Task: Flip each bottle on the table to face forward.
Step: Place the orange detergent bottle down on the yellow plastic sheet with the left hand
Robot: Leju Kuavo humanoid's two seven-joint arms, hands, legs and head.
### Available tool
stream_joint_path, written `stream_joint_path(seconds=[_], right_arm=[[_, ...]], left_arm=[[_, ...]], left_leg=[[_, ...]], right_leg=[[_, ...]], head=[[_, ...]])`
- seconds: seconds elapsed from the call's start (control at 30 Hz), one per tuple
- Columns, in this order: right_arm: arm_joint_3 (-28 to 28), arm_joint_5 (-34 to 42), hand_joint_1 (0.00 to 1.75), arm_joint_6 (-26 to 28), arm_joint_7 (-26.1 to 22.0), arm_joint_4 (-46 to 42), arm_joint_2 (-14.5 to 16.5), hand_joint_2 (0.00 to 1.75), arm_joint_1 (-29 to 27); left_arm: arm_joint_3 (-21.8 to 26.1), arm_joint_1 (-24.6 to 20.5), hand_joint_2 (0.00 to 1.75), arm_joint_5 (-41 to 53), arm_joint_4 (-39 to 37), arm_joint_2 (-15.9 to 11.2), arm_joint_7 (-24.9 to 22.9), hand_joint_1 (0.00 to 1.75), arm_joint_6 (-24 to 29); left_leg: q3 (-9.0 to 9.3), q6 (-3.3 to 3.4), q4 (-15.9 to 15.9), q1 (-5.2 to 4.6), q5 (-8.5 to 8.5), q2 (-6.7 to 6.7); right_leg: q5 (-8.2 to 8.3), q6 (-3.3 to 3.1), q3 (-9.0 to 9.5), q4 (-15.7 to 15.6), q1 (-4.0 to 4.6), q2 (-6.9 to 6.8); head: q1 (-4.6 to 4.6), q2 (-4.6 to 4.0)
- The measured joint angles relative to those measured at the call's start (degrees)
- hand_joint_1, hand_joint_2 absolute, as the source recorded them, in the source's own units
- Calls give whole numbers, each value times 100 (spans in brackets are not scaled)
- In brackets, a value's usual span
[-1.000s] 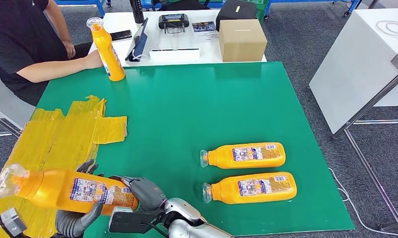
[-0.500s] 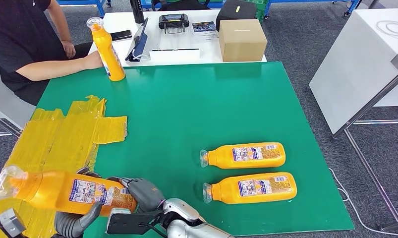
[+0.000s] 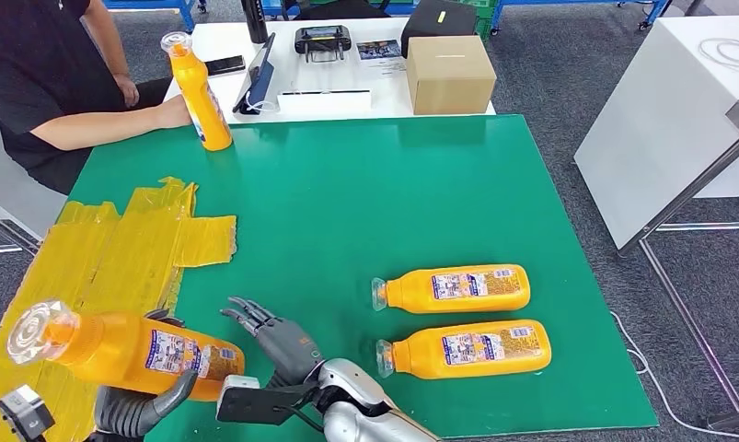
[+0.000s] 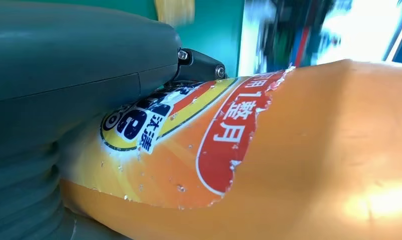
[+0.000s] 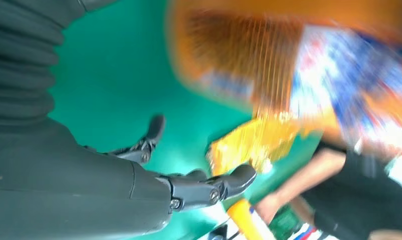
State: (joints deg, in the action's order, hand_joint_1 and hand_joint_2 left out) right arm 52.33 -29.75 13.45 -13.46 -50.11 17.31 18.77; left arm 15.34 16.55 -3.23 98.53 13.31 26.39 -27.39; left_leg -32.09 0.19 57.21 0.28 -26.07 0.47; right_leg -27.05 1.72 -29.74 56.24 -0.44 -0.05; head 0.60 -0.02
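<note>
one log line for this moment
left hand: grips orange bottle | right hand: open beside it | two bottles lying flat

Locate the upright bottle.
In the head view, the upright bottle stands at the green table's far left corner, beside a person's forearm.

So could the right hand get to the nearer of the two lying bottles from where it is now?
Probably yes. The right hand is open and holds nothing, and bare green table lies between it and the nearer lying bottle. The left hand holds its own bottle off to the other side.
</note>
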Motion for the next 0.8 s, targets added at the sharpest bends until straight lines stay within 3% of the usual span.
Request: stream_joint_path(seconds=[0.13, 0.23, 0.33, 0.43, 0.57, 0.8], right_arm=[[-674, -104, 0, -307, 67, -1100, -300, 0, -435], [-1099, -44, 0, -539, 66, -2056, -628, 0, -665], [-1387, 157, 0, -700, 61, -2791, -932, 0, -783], [-1613, 490, 0, -848, -12, -3361, -1251, 0, -816], [-1873, 850, 0, -955, -179, -4000, -1633, 175, -899], [-2012, 1041, 0, -1082, -336, -4584, -1987, 175, -1000]], left_arm=[[314, -245, 175, 1861, 20, -56, 715, 175, 1638], [539, -407, 175, 3161, 14, -145, 974, 175, 2794], [640, -491, 175, 4306, -40, -246, 991, 175, 3657], [654, -527, 175, 5989, -243, -354, 708, 175, 4712], [652, -573, 175, 6962, -767, -516, 373, 175, 5273], [653, -822, 175, 8263, -1919, -802, -250, 175, 5652]], left_leg=[[-3, 0, 0, 0, 0, -5], [-4, 0, 1, -1, 0, -5], [-4, 0, 1, -4, 0, -4], [-3, 1, 3, -7, 0, -4], [-4, 2, 3, -10, -1, 0], [-4, 2, 1, -8, -1, 0]], right_leg=[[0, 0, 0, 0, 0, -3], [1, 1, 0, 0, -1, -2], [2, 2, -1, 0, -4, -2], [2, 3, -2, -2, -10, -2], [2, 3, -2, -1, -13, 1], [2, 3, -2, 0, -11, 1]], head=[[2, 0], [2, 0], [3, 0], [2, 0], [3, 0], [3, 0]])
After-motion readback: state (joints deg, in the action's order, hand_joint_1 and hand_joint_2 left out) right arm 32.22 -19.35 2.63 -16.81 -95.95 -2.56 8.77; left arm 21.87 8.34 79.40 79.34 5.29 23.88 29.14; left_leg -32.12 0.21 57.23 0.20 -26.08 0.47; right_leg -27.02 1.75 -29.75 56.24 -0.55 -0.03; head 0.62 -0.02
